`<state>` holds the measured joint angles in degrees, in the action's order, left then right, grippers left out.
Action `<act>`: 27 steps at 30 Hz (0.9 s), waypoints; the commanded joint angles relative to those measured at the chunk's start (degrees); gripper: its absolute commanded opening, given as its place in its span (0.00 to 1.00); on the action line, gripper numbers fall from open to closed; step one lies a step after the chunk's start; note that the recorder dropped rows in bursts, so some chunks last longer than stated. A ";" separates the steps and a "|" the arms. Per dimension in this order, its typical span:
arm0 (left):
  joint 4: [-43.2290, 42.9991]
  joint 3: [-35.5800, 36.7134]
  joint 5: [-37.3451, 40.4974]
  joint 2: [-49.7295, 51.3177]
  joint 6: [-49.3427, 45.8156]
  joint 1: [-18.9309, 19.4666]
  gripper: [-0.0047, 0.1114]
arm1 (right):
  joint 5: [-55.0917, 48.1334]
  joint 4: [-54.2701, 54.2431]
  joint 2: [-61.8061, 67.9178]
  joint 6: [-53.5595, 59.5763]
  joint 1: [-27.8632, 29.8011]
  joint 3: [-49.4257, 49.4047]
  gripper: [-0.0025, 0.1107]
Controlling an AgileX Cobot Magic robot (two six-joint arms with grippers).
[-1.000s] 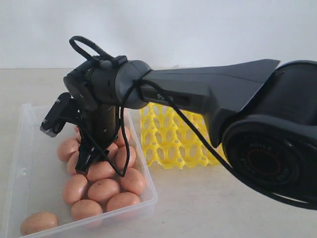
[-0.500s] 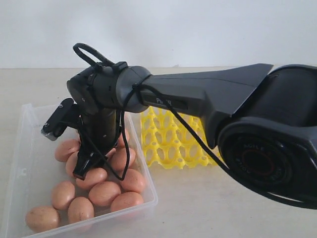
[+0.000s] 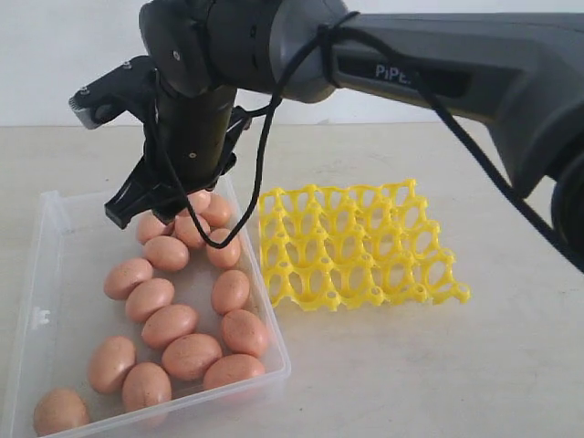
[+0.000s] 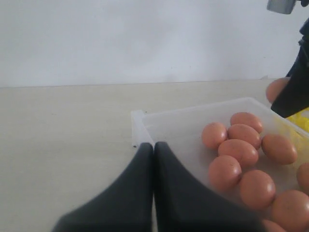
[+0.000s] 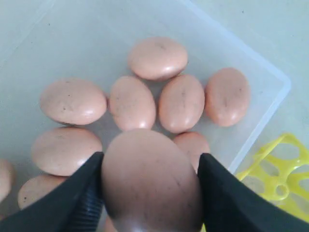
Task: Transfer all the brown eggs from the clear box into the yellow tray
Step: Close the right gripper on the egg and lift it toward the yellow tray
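Note:
My right gripper (image 5: 150, 186) is shut on one brown egg (image 5: 150, 179), its black fingers (image 5: 72, 203) pressed against both sides. In the exterior view that gripper (image 3: 146, 205) hangs above the far end of the clear box (image 3: 57, 274). Several more brown eggs (image 3: 169, 324) lie loose in the box below. The yellow tray (image 3: 356, 242) sits to the right of the box, its cups holding nothing. My left gripper (image 4: 154, 147) is shut with nothing in it, near the box's corner (image 4: 140, 125). In the left wrist view the held egg (image 4: 275, 89) shows at the edge.
The right arm (image 3: 438, 64) stretches across the top of the exterior view, over the tray. A black cable (image 3: 260, 155) loops down from its wrist. Bare beige tabletop (image 3: 411, 365) surrounds the box and the tray.
My right gripper has risen out of the egg pile with one egg held between its fingers. A few of the loose eggs in the box have shifted a little.

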<state>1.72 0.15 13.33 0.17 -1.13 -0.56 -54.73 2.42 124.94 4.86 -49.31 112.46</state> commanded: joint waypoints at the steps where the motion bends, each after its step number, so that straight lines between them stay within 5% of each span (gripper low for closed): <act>1: 0.31 -0.15 -0.08 -0.17 -0.03 -0.31 0.00 | -2.11 -4.37 -0.31 -3.12 0.26 0.08 0.02; 6: 0.31 -0.15 -0.08 -0.17 -0.03 -0.31 0.00 | -0.40 -14.09 -0.20 -4.86 0.26 0.08 0.02; 15: 0.31 -0.15 -0.08 -0.17 -0.03 -0.31 0.00 | -0.35 -13.78 3.53 -9.16 0.26 0.08 0.02; 27: 0.31 -0.15 -0.08 -0.17 -0.03 -0.31 0.00 | 5.33 4.48 1.75 -19.26 2.91 0.08 0.02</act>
<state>1.72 0.15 13.33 0.17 -1.13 -0.56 -50.71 2.40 128.60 -12.75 -47.71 112.46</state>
